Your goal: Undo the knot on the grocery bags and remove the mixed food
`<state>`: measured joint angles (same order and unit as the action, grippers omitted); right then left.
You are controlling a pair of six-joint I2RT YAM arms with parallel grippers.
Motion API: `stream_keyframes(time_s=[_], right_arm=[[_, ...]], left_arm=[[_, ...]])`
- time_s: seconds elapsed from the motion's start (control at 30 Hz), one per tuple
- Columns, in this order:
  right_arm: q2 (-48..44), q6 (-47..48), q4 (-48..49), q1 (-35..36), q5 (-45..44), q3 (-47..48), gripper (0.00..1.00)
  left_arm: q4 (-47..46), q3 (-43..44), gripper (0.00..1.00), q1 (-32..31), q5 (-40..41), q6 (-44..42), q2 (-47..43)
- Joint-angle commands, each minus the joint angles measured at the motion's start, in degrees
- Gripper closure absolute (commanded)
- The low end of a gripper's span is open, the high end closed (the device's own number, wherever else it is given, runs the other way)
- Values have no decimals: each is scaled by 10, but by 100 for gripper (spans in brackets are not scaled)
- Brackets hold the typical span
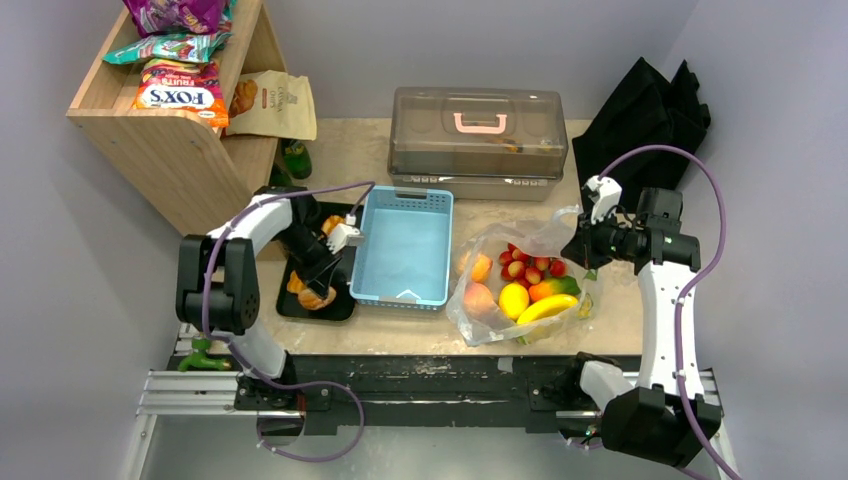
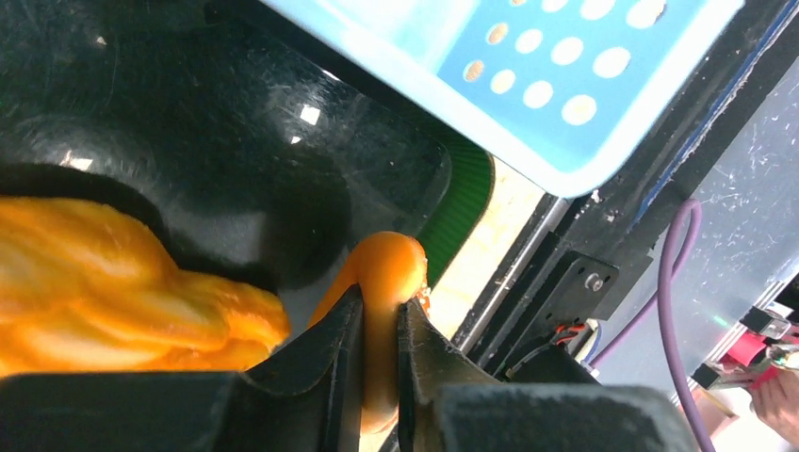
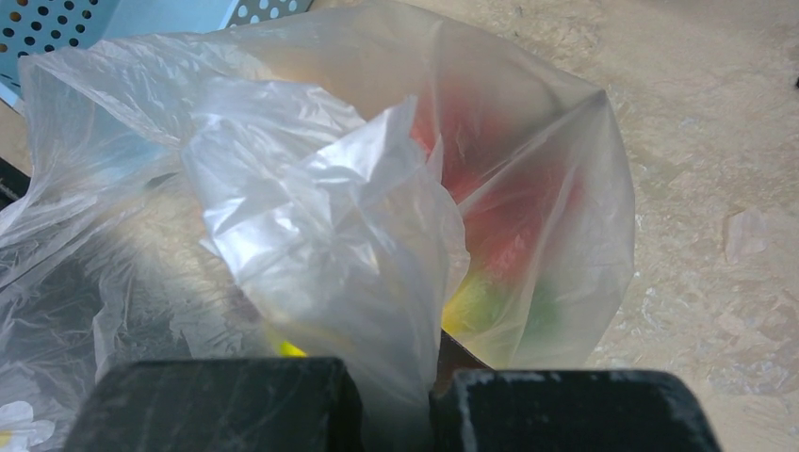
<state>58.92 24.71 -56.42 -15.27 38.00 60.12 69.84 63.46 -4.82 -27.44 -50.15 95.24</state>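
So, knot looks undone: bag (image 1: 497, 238) right of the basket (image 1: 405, 240) gapes, right gripper (image 3: 400, 386) pinching its plastic. Left gripper (image 2: 380, 330) clamps bread (image 2: 382, 273) over the tray (image 1: 285, 303) left of the basket (more bread there already). Fruit (image 1: 515, 298) inside the bag is left.

the bag (image 3: 330, 235) is thin crinkly clear plastic, the black tray (image 2: 236, 141) glossy, the shelf (image 1: 170, 150) wood.

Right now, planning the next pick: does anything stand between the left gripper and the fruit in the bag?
Yes. The blue basket sits between the left gripper and the bag, and bread fills that gripper's jaws. The right gripper pinches the bag's edge.
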Motion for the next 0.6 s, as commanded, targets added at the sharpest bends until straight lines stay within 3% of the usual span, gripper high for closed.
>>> stream_keyframes(time_s=[0.0,0.2,0.47,0.57], right_arm=[[0,10,-11,2,-10,10,100],[9,15,-13,2,-15,18,100],[20,18,-14,2,-12,22,100],[18,18,-12,2,-9,20,100]], left_arm=[[-17,3,87,-6,-19,-34,37],[-18,-1,82,-11,-30,-46,66],[-29,19,47,-7,2,-36,64],[-28,32,42,-5,17,-37,59]])
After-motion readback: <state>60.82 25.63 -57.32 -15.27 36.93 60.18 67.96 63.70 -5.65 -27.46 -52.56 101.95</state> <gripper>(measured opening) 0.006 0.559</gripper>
